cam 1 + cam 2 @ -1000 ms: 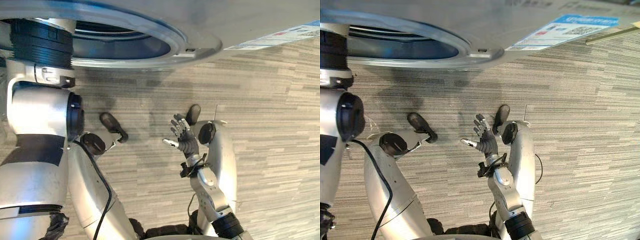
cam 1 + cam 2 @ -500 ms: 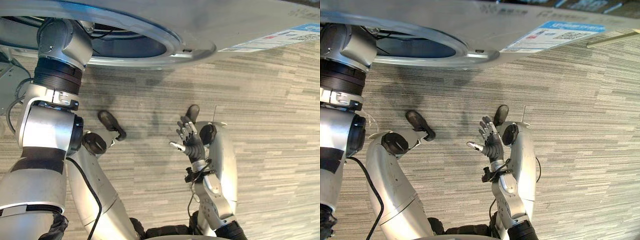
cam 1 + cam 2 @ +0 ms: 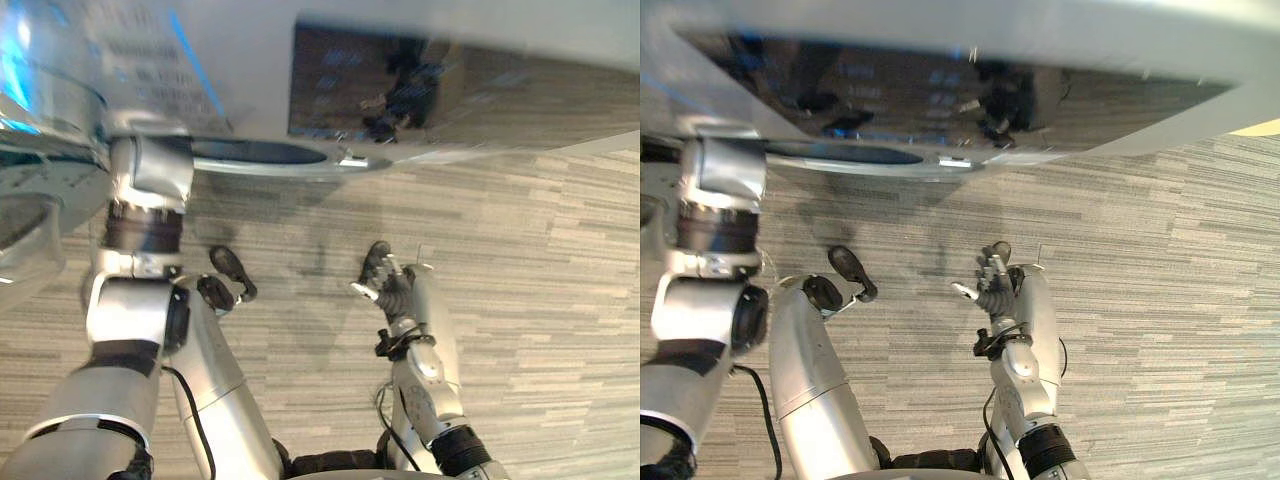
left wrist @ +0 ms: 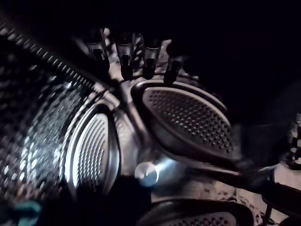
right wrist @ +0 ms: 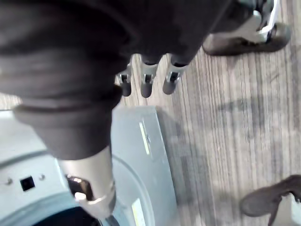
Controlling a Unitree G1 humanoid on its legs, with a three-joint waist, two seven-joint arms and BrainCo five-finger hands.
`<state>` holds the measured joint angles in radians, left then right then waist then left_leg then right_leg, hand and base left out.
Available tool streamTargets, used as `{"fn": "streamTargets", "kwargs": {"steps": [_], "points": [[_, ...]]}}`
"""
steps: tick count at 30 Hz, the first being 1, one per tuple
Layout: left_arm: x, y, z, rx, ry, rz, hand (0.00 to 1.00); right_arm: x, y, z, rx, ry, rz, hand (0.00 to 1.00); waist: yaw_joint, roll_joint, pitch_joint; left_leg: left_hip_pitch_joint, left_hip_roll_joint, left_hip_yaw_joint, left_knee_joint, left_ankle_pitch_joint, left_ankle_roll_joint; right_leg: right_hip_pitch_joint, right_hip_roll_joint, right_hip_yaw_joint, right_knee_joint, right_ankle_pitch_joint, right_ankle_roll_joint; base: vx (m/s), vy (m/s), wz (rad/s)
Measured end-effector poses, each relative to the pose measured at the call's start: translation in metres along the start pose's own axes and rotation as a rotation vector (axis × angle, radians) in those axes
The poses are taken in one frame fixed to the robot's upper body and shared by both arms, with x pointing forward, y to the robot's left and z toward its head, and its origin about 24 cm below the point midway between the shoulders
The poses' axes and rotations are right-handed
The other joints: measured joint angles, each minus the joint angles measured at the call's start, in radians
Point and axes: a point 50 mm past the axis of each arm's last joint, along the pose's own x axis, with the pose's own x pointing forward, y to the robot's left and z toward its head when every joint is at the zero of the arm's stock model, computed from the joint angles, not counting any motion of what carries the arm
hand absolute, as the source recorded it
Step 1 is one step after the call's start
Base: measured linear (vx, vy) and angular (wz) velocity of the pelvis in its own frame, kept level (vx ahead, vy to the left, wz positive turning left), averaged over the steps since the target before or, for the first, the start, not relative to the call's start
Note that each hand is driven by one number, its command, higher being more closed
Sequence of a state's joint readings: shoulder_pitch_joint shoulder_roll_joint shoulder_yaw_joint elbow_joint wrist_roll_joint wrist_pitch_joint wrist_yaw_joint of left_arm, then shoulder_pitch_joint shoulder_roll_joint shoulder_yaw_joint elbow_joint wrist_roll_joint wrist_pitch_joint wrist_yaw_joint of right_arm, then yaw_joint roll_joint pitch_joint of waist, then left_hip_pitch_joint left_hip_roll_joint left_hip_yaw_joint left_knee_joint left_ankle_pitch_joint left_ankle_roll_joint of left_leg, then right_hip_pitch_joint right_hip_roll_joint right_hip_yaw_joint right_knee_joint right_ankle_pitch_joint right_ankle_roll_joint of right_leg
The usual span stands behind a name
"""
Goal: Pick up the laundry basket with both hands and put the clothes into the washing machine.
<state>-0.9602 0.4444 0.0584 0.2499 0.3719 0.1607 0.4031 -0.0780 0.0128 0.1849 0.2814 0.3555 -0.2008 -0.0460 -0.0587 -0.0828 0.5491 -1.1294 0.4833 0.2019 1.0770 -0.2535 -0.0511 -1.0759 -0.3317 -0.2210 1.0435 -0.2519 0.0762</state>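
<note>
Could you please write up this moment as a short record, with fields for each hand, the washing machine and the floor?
left hand: open, inside the drum, fingers straight, holding nothing
right hand: open, fingers spread, held above the floor, empty
washing machine: grey body, round opening toward the robot, left arm passing into it
drum: perforated metal with raised paddles
floor: striped grey-brown planks

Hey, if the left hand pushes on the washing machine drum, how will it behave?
The perforated metal drum looks rigid, so it probably won't dent. Being round, it would likely rotate under the left hand. Its shiny surface may be slippery.
</note>
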Motion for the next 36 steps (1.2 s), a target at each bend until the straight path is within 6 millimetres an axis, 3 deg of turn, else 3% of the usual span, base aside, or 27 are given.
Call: {"fn": "streamTargets", "kwargs": {"steps": [3, 5, 6, 8, 9, 10, 12, 14, 16, 23, 25, 27, 29, 30, 32, 33, 35, 36], "points": [[-0.058, -0.018, -0.043, -0.221, 0.199, -0.216, 0.00, -0.001, -0.012, -0.009, -0.012, 0.090, -0.033, 0.00, 0.005, 0.002, 0.000, 0.136, -0.012, 0.017, -0.080, 0.011, -0.019, 0.118, 0.000, -0.028, -0.051, -0.002, -0.003, 0.09, -0.081, 0.08], [-0.091, -0.032, -0.064, -0.314, 0.329, -0.318, 0.00, -0.002, -0.021, -0.012, -0.039, 0.119, -0.042, 0.00, 0.015, 0.020, -0.003, 0.212, -0.013, 0.021, -0.118, 0.015, -0.025, 0.200, 0.002, -0.048, -0.083, -0.001, -0.003, 0.12, -0.048, 0.07], [-0.121, -0.037, -0.077, -0.359, 0.413, -0.365, 0.00, -0.004, -0.024, -0.014, -0.071, 0.140, -0.043, 0.00, 0.017, 0.030, -0.006, 0.263, -0.013, 0.020, -0.137, 0.015, -0.025, 0.259, 0.000, -0.063, -0.103, -0.001, -0.004, 0.15, -0.026, 0.09], [-0.168, -0.034, -0.076, -0.440, 0.443, -0.413, 0.00, -0.008, -0.033, -0.019, -0.116, 0.177, -0.053, 0.00, 0.040, 0.044, -0.014, 0.353, -0.015, 0.020, -0.164, 0.015, -0.026, 0.352, 0.000, -0.083, -0.128, -0.002, -0.004, 0.17, -0.034, 0.17], [-0.200, -0.041, -0.081, -0.477, 0.529, -0.476, 0.00, -0.015, -0.046, -0.023, -0.141, 0.201, -0.085, 0.00, 0.056, 0.078, -0.046, 0.392, -0.016, 0.020, -0.181, 0.015, -0.027, 0.404, 0.001, -0.103, -0.148, -0.002, -0.004, 0.13, -0.036, 0.28], [-0.214, -0.042, -0.084, -0.484, 0.567, -0.496, 0.00, -0.017, -0.049, -0.026, -0.148, 0.215, -0.095, 0.00, 0.061, 0.090, -0.060, 0.414, -0.022, 0.021, -0.193, 0.015, -0.028, 0.429, 0.001, -0.111, -0.158, -0.003, -0.004, 0.14, -0.033, 0.34], [-0.267, -0.039, -0.090, -0.577, 0.711, -0.560, 0.00, -0.024, -0.065, -0.034, -0.199, 0.274, -0.133, 0.00, 0.082, 0.125, -0.102, 0.518, -0.047, 0.032, -0.247, 0.013, -0.031, 0.537, -0.006, -0.125, -0.206, -0.004, -0.002, 0.12, -0.022, 0.27], [-0.297, -0.036, -0.091, -0.633, 0.796, -0.599, 0.00, -0.034, -0.073, -0.043, -0.232, 0.319, -0.150, 0.00, 0.091, 0.142, -0.142, 0.592, -0.063, 0.050, -0.292, 0.006, -0.043, 0.614, -0.011, -0.137, -0.250, -0.011, 0.011, 0.07, 0.017, 0.21], [-0.322, -0.034, -0.093, -0.648, 0.855, -0.658, 0.00, -0.051, -0.081, -0.058, -0.257, 0.399, -0.164, 0.00, 0.102, 0.143, -0.191, 0.670, -0.090, 0.064, -0.331, -0.004, -0.060, 0.703, -0.024, -0.150, -0.304, -0.032, 0.045, 0.05, 0.018, 0.22], [-0.378, -0.027, -0.105, -0.618, 1.051, -0.792, 0.00, -0.087, -0.089, -0.096, -0.259, 0.597, -0.207, 0.00, 0.099, 0.129, -0.292, 0.782, -0.120, 0.078, -0.399, -0.003, -0.066, 0.827, -0.016, -0.160, -0.426, 0.010, 0.072, 0.00, 0.032, 0.02], [-0.397, -0.020, -0.103, -0.633, 1.107, -0.844, 0.00, -0.097, -0.096, -0.105, -0.266, 0.659, -0.229, 0.00, 0.102, 0.136, -0.329, 0.821, -0.121, 0.115, -0.427, -0.002, -0.065, 0.853, 0.003, -0.133, -0.520, 0.070, 0.081, -0.01, 0.120, -0.37], [-0.402, -0.018, -0.105, -0.625, 1.128, -0.846, 0.00, -0.098, -0.099, -0.108, -0.287, 0.687, -0.232, 0.00, 0.100, 0.140, -0.345, 0.832, -0.122, 0.143, -0.436, -0.005, -0.061, 0.860, 0.019, -0.120, -0.574, 0.112, 0.085, 0.00, 0.134, -0.44], [-0.403, -0.019, -0.108, -0.618, 1.138, -0.849, 0.00, -0.099, -0.100, -0.114, -0.289, 0.724, -0.234, 0.00, 0.100, 0.138, -0.350, 0.845, -0.145, 0.168, -0.445, -0.012, -0.035, 0.868, 0.021, -0.089, -0.633, 0.179, 0.084, -0.01, 0.145, -0.46], [-0.403, -0.020, -0.108, -0.626, 1.141, -0.835, 0.00, -0.095, -0.104, -0.113, -0.305, 0.738, -0.234, 0.00, 0.102, 0.143, -0.350, 0.871, -0.132, 0.213, -0.458, -0.010, -0.008, 0.862, 0.026, -0.064, -0.566, 0.152, 0.086, -0.05, 0.085, -0.40], [-0.403, -0.020, -0.113, -0.607, 1.151, -0.834, 0.00, -0.098, -0.101, -0.119, -0.338, 0.777, -0.204, 0.00, 0.095, 0.133, -0.354, 0.898, -0.142, 0.225, -0.430, -0.025, 0.017, 0.848, 0.029, -0.046, -0.244, 0.024, 0.099, -0.07, 0.027, -0.14], [-0.402, -0.016, -0.117, -0.594, 1.161, -0.807, 0.00, -0.100, -0.099, -0.124, -0.347, 0.810, -0.190, 0.00, 0.096, 0.123, -0.362, 0.905, -0.154, 0.223, -0.414, -0.030, 0.025, 0.871, 0.039, -0.045, -0.164, -0.022, 0.097, -0.06, -0.021, 0.10], [-0.402, -0.011, -0.122, -0.579, 1.178, -0.765, 0.00, -0.102, -0.102, -0.126, -0.356, 0.836, -0.194, 0.00, 0.095, 0.117, -0.370, 0.900, -0.189, 0.206, -0.413, -0.026, 0.029, 0.896, 0.043, -0.049, -0.208, -0.065, 0.103, -0.09, -0.051, 0.17], [-0.404, -0.012, -0.120, -0.594, 1.198, -0.724, 0.00, -0.105, -0.108, -0.126, -0.370, 0.853, -0.206, 0.00, 0.106, 0.121, -0.383, 0.898, -0.208, 0.203, -0.456, 0.000, 0.032, 0.922, 0.056, -0.050, -0.300, -0.084, 0.102, -0.13, -0.027, 0.06]]}}
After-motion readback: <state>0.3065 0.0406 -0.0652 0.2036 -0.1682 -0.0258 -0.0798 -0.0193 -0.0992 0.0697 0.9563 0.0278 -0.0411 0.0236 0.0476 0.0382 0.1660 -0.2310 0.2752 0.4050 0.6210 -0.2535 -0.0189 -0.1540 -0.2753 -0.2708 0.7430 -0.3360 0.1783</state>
